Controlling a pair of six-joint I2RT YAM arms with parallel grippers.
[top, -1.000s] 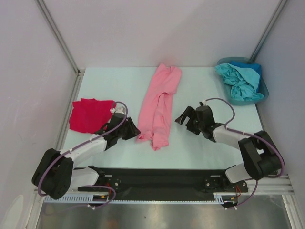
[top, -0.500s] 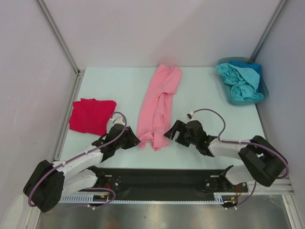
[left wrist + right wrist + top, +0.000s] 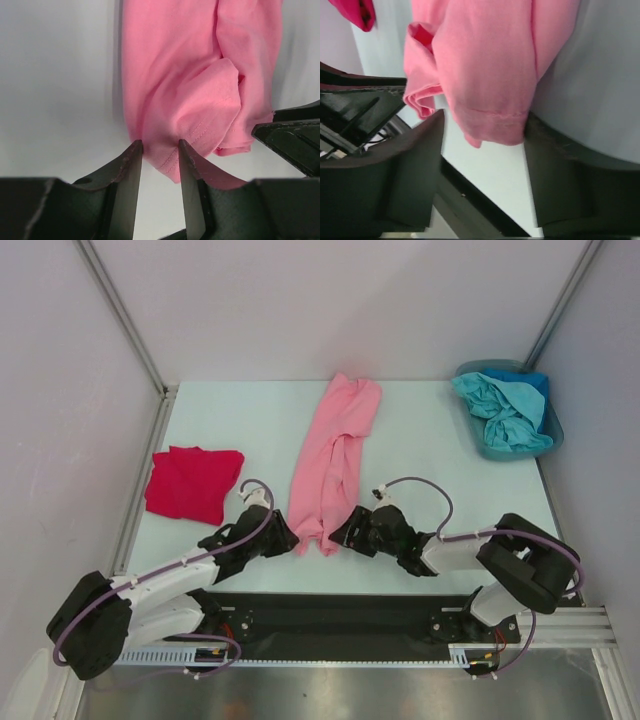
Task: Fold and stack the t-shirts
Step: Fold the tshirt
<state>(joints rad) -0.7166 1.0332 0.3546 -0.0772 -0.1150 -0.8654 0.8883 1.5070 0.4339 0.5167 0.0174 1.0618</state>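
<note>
within the last second both arms have closed in on the near end of the light pink t-shirt (image 3: 335,455), which lies as a long strip mid-desk (image 3: 240,420); the left pincer (image 3: 286,538) and right pincer (image 3: 343,533) now straddle its hem corners, fingers spread, gripping nothing yet. that suggests a lengthwise fold is about to start.

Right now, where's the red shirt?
Top view: the red shirt lies on the table's left side, left of the pink shirt.
</note>
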